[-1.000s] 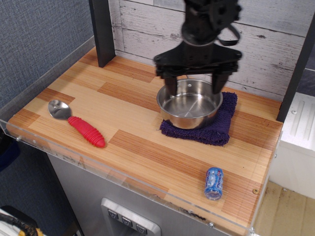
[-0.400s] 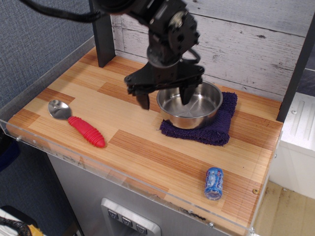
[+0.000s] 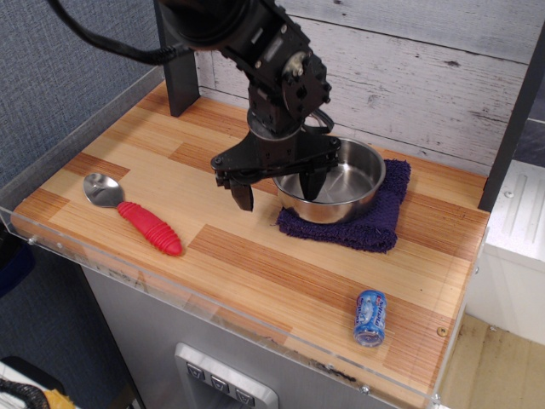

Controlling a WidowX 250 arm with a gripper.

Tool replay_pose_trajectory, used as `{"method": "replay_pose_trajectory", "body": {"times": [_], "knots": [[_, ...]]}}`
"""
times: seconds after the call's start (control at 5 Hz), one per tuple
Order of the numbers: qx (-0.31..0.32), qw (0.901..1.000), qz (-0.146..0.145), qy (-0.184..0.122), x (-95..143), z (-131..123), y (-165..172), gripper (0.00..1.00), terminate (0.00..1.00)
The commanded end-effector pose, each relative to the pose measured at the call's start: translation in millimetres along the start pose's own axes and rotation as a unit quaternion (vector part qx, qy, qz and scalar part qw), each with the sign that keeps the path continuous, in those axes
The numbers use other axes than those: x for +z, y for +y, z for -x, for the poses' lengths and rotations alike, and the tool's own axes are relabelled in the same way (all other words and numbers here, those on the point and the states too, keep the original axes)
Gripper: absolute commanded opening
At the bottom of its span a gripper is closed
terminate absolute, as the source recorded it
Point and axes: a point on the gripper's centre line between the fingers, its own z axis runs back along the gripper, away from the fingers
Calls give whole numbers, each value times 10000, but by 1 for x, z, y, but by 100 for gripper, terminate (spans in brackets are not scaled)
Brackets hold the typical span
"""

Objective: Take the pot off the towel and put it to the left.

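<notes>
The shiny steel pot (image 3: pixel 345 181) sits on the dark purple towel (image 3: pixel 385 220) at the right middle of the wooden table. My black gripper (image 3: pixel 277 189) is low at the pot's left rim. One finger (image 3: pixel 243 195) hangs outside the pot over the bare wood, and the other finger (image 3: pixel 311 184) is inside the pot. The jaws stand wide apart, straddling the rim without clamping it. The arm hides the pot's back-left rim. I cannot see the pot's wire handle.
A metal spoon with a red handle (image 3: pixel 140 220) lies at the front left. A small blue can (image 3: pixel 370 317) lies at the front right. A black post (image 3: pixel 177 51) stands at the back left. A clear plastic rim (image 3: pixel 128 277) runs along the table's front edge.
The gripper has moved left from over the pot's middle and dropped lower, so its fingers now straddle the pot's left rim. The pot and towel have not moved.
</notes>
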Motion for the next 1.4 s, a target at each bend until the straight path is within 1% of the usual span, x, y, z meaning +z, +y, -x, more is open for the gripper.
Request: {"method": "replay_pose_trajectory", "body": {"times": [0.0, 0.4, 0.6, 0.8, 1.0, 1.2], "knots": [[-43, 9997, -156, -161, 7, -8, -13, 0, 0], [-28, 9998, -130, -170, 14, -4, -14, 0, 0], [-169, 9995, 45, -248, 23, -10, -19, 0, 0], [-51, 9989, 123, -455, 43, -18, -17, 0, 0], [193, 9976, 93, -660, 62, -22, -1, 0, 0], [606, 9956, 36, -715, 68, -19, 21, 0, 0]]}}
